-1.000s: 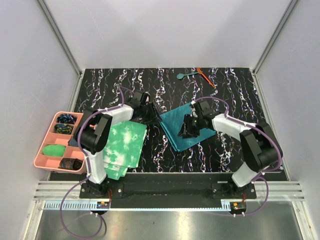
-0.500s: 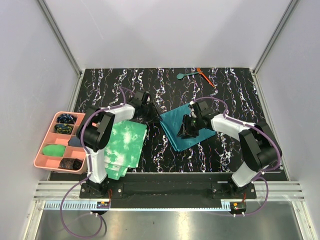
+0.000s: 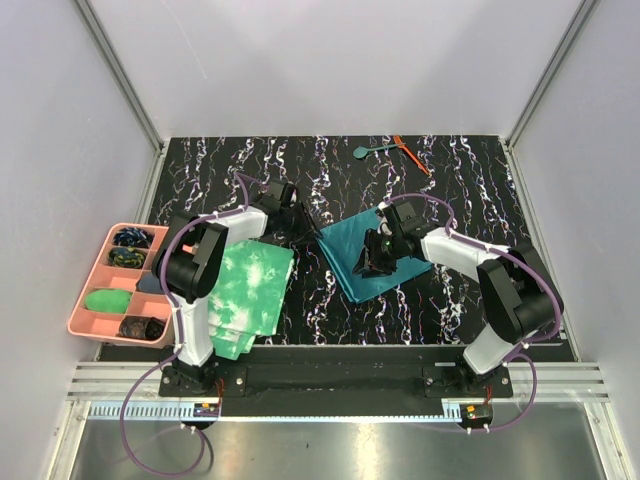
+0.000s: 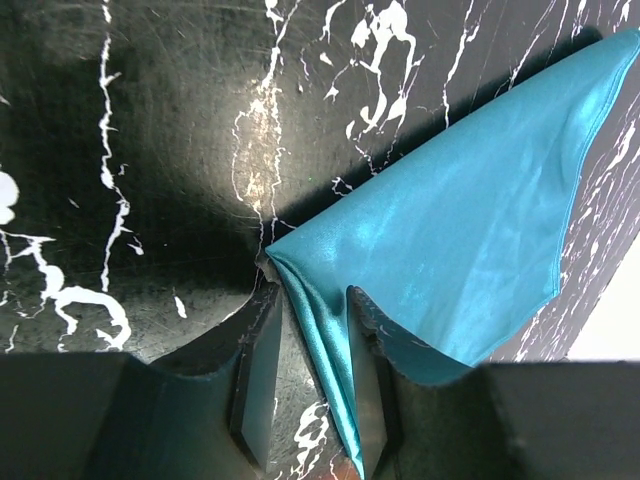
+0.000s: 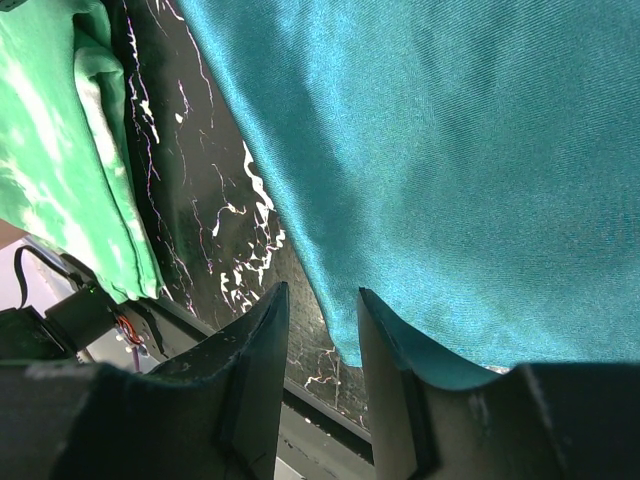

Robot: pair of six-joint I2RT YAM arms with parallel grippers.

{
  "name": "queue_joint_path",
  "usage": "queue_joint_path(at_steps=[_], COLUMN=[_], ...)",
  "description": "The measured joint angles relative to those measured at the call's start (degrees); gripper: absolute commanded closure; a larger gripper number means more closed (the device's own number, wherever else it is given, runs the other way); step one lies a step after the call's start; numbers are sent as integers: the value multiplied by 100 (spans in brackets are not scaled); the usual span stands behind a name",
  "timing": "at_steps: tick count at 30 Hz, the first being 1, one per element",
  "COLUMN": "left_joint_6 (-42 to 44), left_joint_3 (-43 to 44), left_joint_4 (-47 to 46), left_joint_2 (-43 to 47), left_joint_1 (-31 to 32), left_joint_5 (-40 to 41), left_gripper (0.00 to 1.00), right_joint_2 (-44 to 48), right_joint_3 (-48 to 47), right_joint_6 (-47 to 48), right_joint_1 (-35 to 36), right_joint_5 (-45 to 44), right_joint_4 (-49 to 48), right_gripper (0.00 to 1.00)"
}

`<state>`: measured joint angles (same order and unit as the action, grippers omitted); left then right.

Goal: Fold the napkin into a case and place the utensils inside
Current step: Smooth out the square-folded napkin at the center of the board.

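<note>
- A dark teal cloth napkin (image 3: 350,272) with a smooth sheen is lying folded into a flat four-sided shape. It is sitting at an angle near the middle of the black, white-veined table (image 3: 250,165).
- The left gripper (image 3: 306,229) is reaching to the napkin's left corner.
- In the left wrist view, this gripper's (image 4: 312,296) two dark fingers (image 4: 255,380) are standing a little apart, one on each side of that corner. The napkin's (image 4: 470,220) layered edge is running down between them.
- The cloth is filling only part of the gap there, and I cannot tell whether the fingers are squeezing it or only straddling it.
- The right gripper (image 3: 373,262) is hanging low over the napkin.
- In the right wrist view, its (image 5: 322,296) jaws are standing apart. A corner of the napkin (image 5: 450,150) is lying between them, a strip of bare table is showing beside it, and nothing is being clamped.
- The utensils are lying close together at the table's far edge, well apart from the napkin and from both grippers. They are a small teal plastic spoon (image 3: 368,151) with a round bowl and a thin orange-red plastic stick (image 3: 410,153).
- A green-and-white mottled tie-dye cloth (image 3: 250,290) is lying at the near left, beside the left arm.
- A pink compartment tray (image 3: 90,275) is sitting at the table's left side.
</note>
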<state>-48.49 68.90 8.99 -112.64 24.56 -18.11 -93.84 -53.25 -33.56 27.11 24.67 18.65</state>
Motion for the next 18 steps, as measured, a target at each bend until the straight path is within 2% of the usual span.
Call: queue_joint_path(at_steps=[18], left_joint_6=[-136], left_joint_3=[15], left_joint_4=[-105], left_joint_2=[0], left_joint_1=[-13], left_joint_5=[42], left_gripper=[70], right_joint_2=[-92], right_joint_3=[-15], right_joint_6=[0], right_joint_1=[28], right_joint_5=[0], right_joint_4=[2], right_gripper=[58])
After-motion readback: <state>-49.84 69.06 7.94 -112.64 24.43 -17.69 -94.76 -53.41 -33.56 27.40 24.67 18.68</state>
